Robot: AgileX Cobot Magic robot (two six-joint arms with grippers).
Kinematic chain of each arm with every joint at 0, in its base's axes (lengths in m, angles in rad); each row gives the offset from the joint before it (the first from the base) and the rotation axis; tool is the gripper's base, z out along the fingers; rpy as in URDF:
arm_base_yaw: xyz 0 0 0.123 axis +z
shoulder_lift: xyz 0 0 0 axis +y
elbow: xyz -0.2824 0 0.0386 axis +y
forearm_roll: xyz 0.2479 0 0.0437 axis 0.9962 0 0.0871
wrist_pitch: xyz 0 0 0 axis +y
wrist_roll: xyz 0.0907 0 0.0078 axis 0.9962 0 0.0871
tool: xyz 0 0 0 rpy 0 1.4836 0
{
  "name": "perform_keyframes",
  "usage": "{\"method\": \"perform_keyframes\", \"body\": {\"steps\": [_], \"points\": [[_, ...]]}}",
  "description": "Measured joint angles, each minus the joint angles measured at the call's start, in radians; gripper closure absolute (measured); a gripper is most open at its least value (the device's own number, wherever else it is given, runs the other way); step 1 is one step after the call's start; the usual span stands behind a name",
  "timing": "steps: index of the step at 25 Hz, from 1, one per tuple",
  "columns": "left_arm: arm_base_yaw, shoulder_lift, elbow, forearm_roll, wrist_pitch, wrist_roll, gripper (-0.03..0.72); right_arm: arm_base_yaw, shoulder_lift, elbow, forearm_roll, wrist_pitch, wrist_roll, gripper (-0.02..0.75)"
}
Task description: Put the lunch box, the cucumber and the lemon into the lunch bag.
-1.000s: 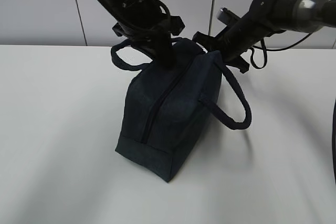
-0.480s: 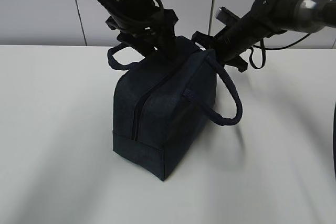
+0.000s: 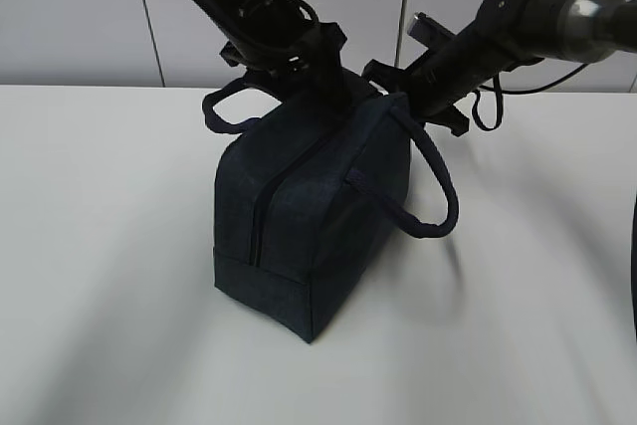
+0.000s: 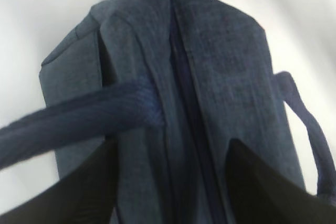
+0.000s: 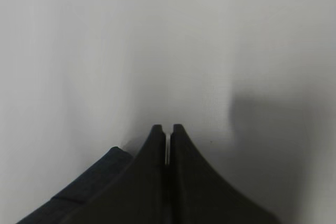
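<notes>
The dark navy lunch bag [image 3: 299,216] stands on the white table with its top zipper [image 3: 289,171] drawn closed. My left gripper [image 3: 320,82] is open and straddles the far end of the bag's top; in the left wrist view [image 4: 173,145] its fingers [image 4: 79,187] sit either side of the zipper [image 4: 184,93]. My right gripper [image 3: 396,97] is at the bag's far right corner, shut. The right gripper [image 5: 167,128] shows bag fabric [image 5: 89,192] beside it. The lunch box, cucumber and lemon are out of view.
One loop handle [image 3: 438,196] hangs down the bag's right side and the other [image 3: 224,111] sticks out at the back left. The white table [image 3: 109,246] spreads on all sides. A white panelled wall [image 3: 80,17] stands behind.
The bag has shifted a little left and stands squarer. My left arm has moved further along the bag's top. The right gripper has barely moved.
</notes>
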Motion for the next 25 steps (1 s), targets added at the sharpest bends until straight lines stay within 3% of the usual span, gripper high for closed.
{"method": "perform_keyframes", "body": {"steps": [4,6,8,11,25], "points": [[0.0,0.06,-0.066,-0.002,-0.002,0.004,0.321,0.0,0.001,0.0,0.001,0.0,-0.006,0.738],[0.0,0.077,-0.075,-0.002,-0.002,0.006,0.425,0.0,0.001,0.0,0.001,0.0,-0.008,0.738],[0.0,0.086,-0.077,-0.003,0.007,0.013,0.578,0.0,0.001,0.0,0.001,0.0,-0.012,0.738],[0.0,0.087,-0.078,-0.003,0.021,0.022,0.676,0.0,0.001,0.0,0.001,-0.002,-0.012,0.738],[0.0,0.056,-0.082,0.014,0.062,0.026,0.697,-0.001,0.019,0.0,0.025,-0.005,-0.012,0.738]]}}
